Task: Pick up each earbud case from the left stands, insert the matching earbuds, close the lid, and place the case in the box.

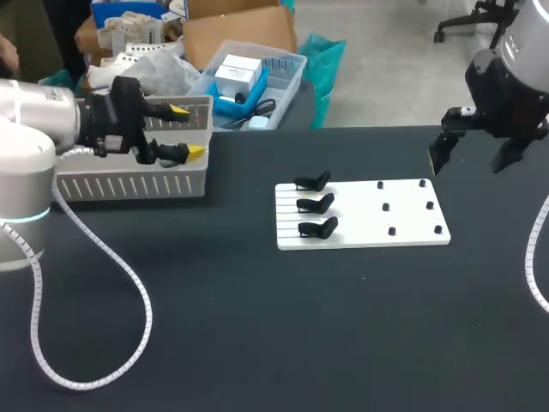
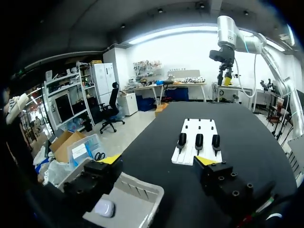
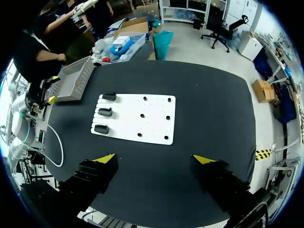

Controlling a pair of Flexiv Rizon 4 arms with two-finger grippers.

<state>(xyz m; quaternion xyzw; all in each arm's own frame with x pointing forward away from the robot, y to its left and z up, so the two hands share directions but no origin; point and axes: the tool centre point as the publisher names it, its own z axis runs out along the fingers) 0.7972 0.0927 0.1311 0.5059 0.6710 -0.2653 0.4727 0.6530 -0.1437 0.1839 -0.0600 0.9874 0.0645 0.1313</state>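
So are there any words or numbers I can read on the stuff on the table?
No text on the table can be read.
white board: plain, no print on it.
black stands: three of them, no marks to see.
grey box: no label on the wall that shows.
small white case in the box: too blurred to tell if anything is printed.

This is a robotics laboratory, laid out as a bench for manipulation trials. Two industrial arms, the left arm and the right arm, stand at either side of a wide black table, and a cable in white spiral wrap trails across its top. On the table lie a white fixture plate, carrying a row of three black stands and a grid of small black pegs, and a grey slotted bin near the left arm.
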